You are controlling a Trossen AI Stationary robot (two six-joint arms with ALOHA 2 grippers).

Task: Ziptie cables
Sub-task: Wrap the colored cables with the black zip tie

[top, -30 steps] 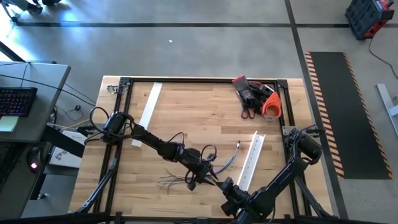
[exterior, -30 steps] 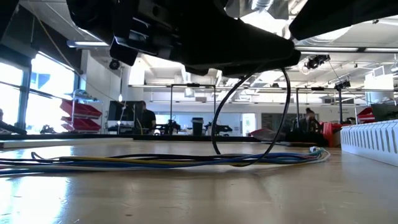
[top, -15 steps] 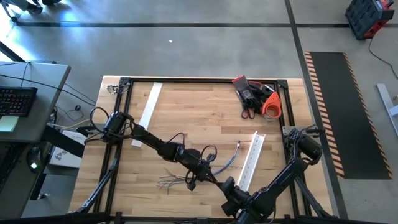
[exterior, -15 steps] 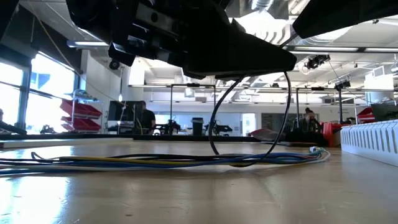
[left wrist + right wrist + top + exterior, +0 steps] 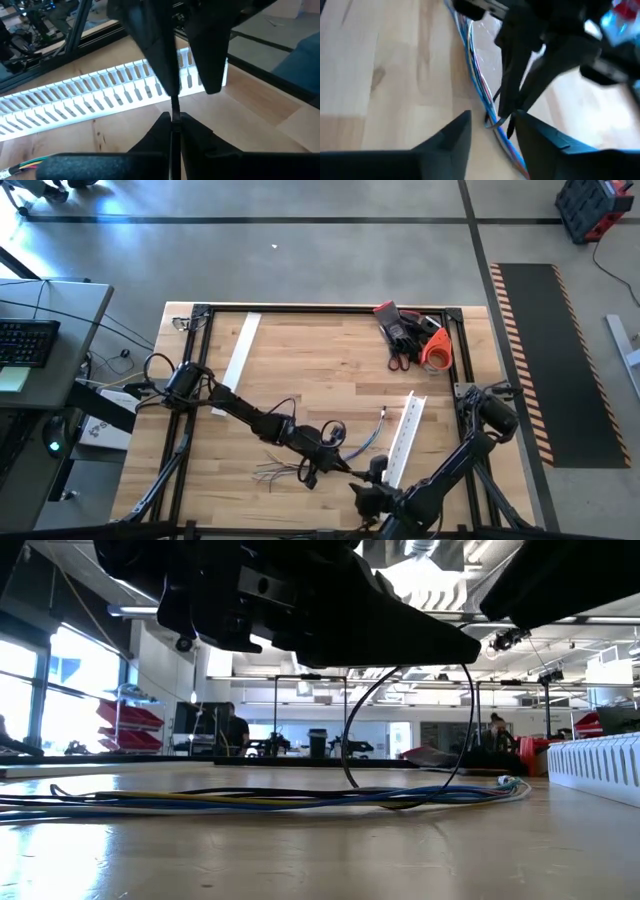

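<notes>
The cables (image 5: 365,442) lie as a loose bunch of thin coloured wires flat on the wooden table (image 5: 320,360), running long and low in the low view (image 5: 250,802). A thin black zip tie (image 5: 347,740) hangs in a loop from above and passes under the bunch (image 5: 400,804). My left gripper (image 5: 320,464) is over the bunch, shut on the zip tie. My right gripper (image 5: 368,474) faces it from the near right, open (image 5: 492,125), its fingers (image 5: 165,70) standing on either side of the tie's upper end; whether they touch it, I cannot tell. My left gripper pinches the zip tie's thin black strip (image 5: 174,106) between its two fingertips. The strip sticks out beyond the tips toward the right gripper. The loop hangs below, around the cables (image 5: 475,65), which stay on the table.
A slotted white channel strip (image 5: 405,438) lies just right of the grippers, another flat white strip (image 5: 240,348) at the far left. A red, black and orange heap of tools (image 5: 410,335) sits at the far right corner. People stand in the room behind (image 5: 235,730).
The left gripper has shifted slightly toward the near edge, and the right gripper has come a little closer to it. The zip tie loop has widened a little on its right side. The cables have stayed where they were.
</notes>
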